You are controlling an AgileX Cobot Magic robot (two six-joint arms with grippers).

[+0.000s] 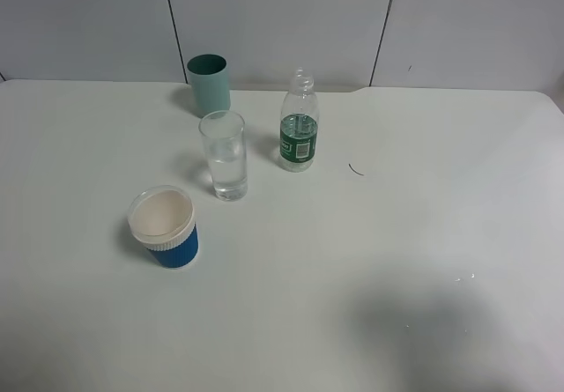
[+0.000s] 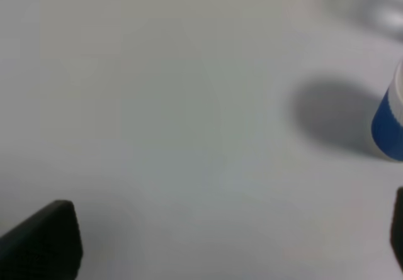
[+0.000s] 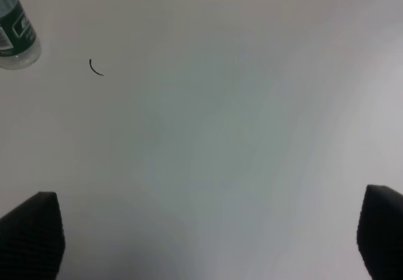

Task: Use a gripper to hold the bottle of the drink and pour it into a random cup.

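The bottle of the drink (image 1: 299,132) stands upright and uncapped at the back middle of the white table, clear with a dark green label. Its lower part also shows at the edge of the right wrist view (image 3: 16,31). The cup (image 1: 224,156), a tall clear glass, stands just left of and nearer than the bottle. My right gripper (image 3: 208,233) is open over bare table, well away from the bottle, with nothing between its fingers. My left gripper (image 2: 217,239) is open too, well above the table. Neither arm shows in the exterior high view.
A teal cup (image 1: 209,84) stands behind the glass by the wall. A blue ribbed cup (image 1: 165,227) with a wide white rim stands at the front left, also seen in the left wrist view (image 2: 390,119). A small dark curved mark (image 1: 355,170) lies right of the bottle.
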